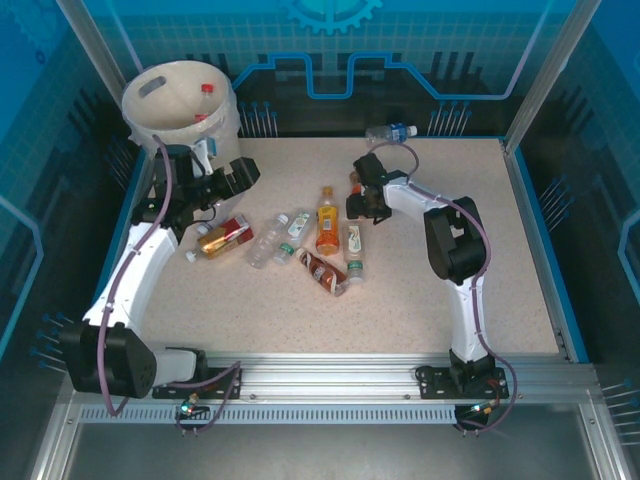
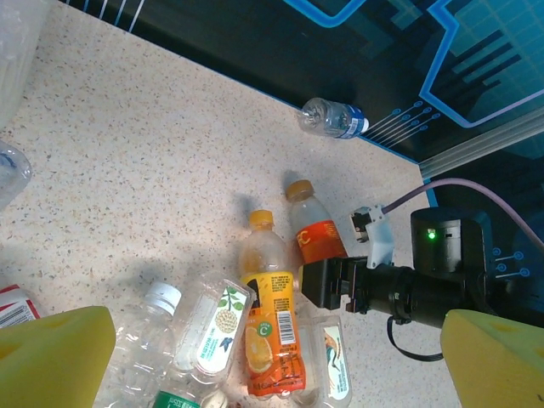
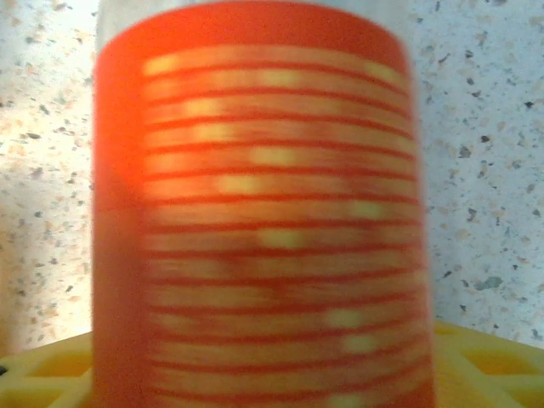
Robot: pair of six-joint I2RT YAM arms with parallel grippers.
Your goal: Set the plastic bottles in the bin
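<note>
The bin (image 1: 228,122) at the worktop's far left corner holds a red-capped bottle (image 1: 207,93) (others inside are unclear); the left gripper (image 1: 228,178) is beside it, fingers (image 2: 55,353) spread wide; the right gripper (image 1: 360,198) is over a blurred orange-labelled bottle (image 3: 255,212), and I cannot tell if it pinches; more plastic bottles (image 1: 300,245) lie mid-worktop.

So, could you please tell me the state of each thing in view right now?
bin: upright, bottles inside
left gripper: open, empty
right gripper: around the red-label bottle, grip unclear
red-label bottle: lying flat
blue-label bottle: lying at the far edge
yellow-capped juice bottle: lying flat
</note>
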